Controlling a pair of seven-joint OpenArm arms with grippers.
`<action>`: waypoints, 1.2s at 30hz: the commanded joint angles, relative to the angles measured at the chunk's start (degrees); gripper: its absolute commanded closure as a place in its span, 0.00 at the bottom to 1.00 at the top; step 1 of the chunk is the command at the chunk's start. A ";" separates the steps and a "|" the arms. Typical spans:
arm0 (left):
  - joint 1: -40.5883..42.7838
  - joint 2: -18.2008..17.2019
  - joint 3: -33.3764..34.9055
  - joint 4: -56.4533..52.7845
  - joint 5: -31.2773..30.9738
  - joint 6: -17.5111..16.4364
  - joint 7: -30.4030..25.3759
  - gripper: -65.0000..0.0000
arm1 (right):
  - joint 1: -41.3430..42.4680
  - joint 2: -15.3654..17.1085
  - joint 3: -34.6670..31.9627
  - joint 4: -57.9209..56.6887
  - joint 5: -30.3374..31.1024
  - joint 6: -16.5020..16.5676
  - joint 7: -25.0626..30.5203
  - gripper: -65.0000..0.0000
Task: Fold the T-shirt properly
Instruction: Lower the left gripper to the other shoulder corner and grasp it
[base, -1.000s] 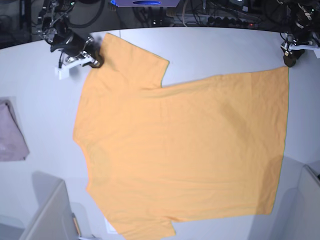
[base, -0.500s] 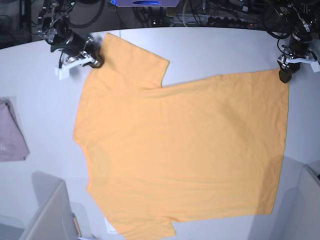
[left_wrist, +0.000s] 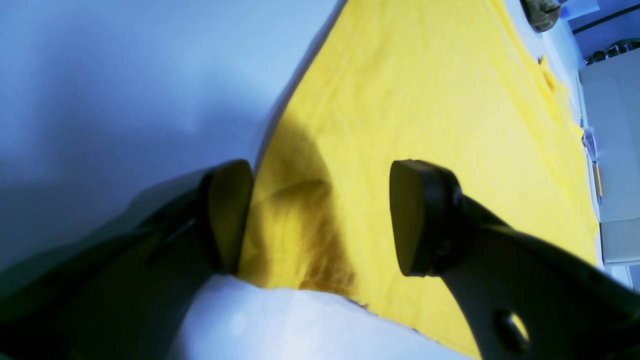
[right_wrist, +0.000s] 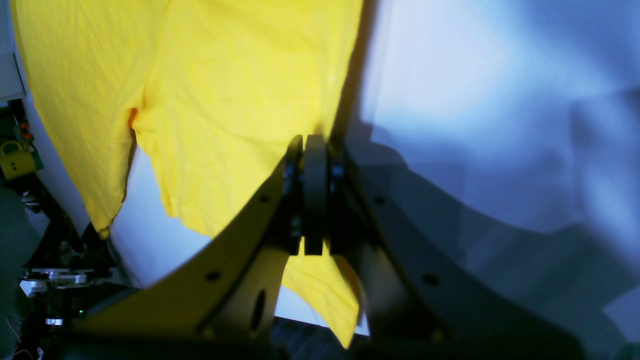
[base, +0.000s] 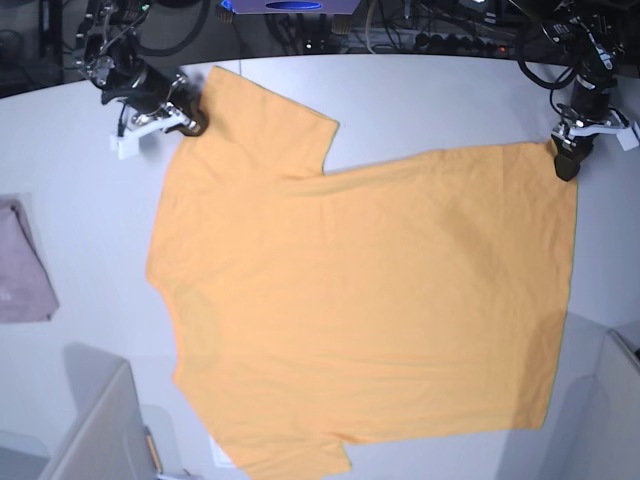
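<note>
The light-orange T-shirt (base: 370, 290) lies spread flat on the white table (base: 430, 95), plain side up, with its sleeves toward the left. My right gripper (base: 192, 122) is at the far-left sleeve's edge, short of its tip. In the right wrist view its fingers are pressed together (right_wrist: 310, 145) on the T-shirt (right_wrist: 225, 75) edge. My left gripper (base: 566, 165) is at the shirt's far-right hem corner. In the left wrist view it stands open (left_wrist: 320, 215), and the T-shirt (left_wrist: 425, 90) corner lies between the two pads.
A small pinkish-mauve folded cloth (base: 22, 265) lies at the table's left edge. Grey bins stand at the front left (base: 100, 430) and front right (base: 615, 400). Cables and equipment (base: 300, 15) crowd the space behind the table.
My left gripper has moved nearer and slightly inward, from beyond the hem corner onto it. The right arm and the shirt have stayed put.
</note>
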 joint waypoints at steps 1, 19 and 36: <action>0.36 0.94 0.27 -0.72 4.25 2.01 4.45 0.36 | -0.60 0.26 0.02 0.09 -2.11 -1.15 -1.50 1.00; 3.96 1.03 0.18 -1.16 1.79 1.66 4.53 0.58 | -0.60 0.35 0.28 0.00 -2.11 -1.23 -1.50 1.00; 7.13 4.20 -0.08 2.53 -4.98 1.74 14.73 0.26 | -0.60 0.26 0.28 0.00 -2.11 -1.23 -1.50 1.00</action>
